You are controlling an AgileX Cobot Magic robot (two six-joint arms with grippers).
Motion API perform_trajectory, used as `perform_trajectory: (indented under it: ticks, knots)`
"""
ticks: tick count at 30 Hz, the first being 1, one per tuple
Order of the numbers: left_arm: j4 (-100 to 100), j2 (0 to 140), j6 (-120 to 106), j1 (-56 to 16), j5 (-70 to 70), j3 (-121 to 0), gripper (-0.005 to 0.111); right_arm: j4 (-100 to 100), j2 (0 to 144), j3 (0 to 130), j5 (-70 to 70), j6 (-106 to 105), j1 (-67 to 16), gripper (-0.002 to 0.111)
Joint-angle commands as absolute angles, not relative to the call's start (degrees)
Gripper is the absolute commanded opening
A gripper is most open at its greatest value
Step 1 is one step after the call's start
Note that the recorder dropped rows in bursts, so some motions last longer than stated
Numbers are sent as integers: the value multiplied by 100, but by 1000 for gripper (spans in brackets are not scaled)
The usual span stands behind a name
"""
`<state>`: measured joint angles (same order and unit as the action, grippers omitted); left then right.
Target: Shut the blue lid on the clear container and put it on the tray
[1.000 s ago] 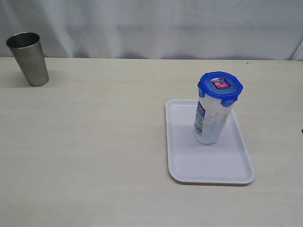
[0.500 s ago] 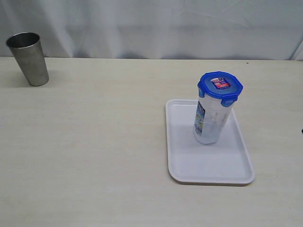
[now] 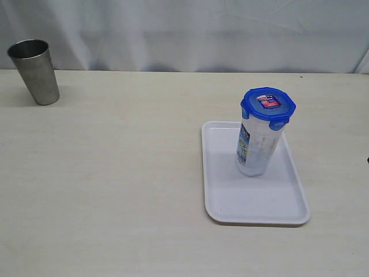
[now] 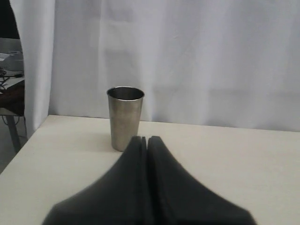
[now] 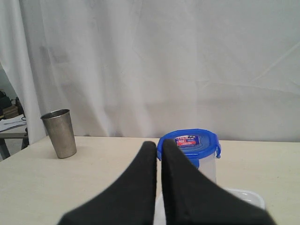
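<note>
The clear container (image 3: 258, 147) stands upright on the white tray (image 3: 230, 202), with the blue lid (image 3: 268, 105) sitting closed on its top. In the right wrist view the blue lid (image 5: 190, 143) and the clear container (image 5: 208, 169) show just beyond my right gripper (image 5: 158, 146), which is shut and holds nothing; a corner of the tray (image 5: 248, 197) shows below. My left gripper (image 4: 146, 139) is shut and empty, facing the steel cup. Neither gripper shows in the exterior view.
A grey stainless steel cup (image 3: 34, 71) stands at the table's far left corner, also seen as the cup (image 4: 125, 117) in the left wrist view and the cup (image 5: 59, 133) in the right wrist view. A white curtain (image 3: 184, 34) hangs behind the table.
</note>
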<state>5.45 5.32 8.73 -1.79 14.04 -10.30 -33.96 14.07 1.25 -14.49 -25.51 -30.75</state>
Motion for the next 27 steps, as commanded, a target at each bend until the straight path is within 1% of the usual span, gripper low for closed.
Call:
perform_trajectory:
  ticks: [1,9,15,23,27]
  knots:
    - [492,202,868,102,1233,-770,0,-3381,1387,90,-1414,-2570,-3081,4]
    - [492,137,812,162,850,-423,0,-3381,1387,90,-1414,-2570,-3081,4]
    - [-254,137,-458,162,823,-239,0,-3381,1387,90,-1414,-2570,-3081,4]
    - [-242,137,-458,162,539,0,0,-3381,1387,90,-1414,-2570,-3081,4]
    - [-249,124,-458,162,820,0,0,-3381,1387,90,-1414,-2570,-3081,4]
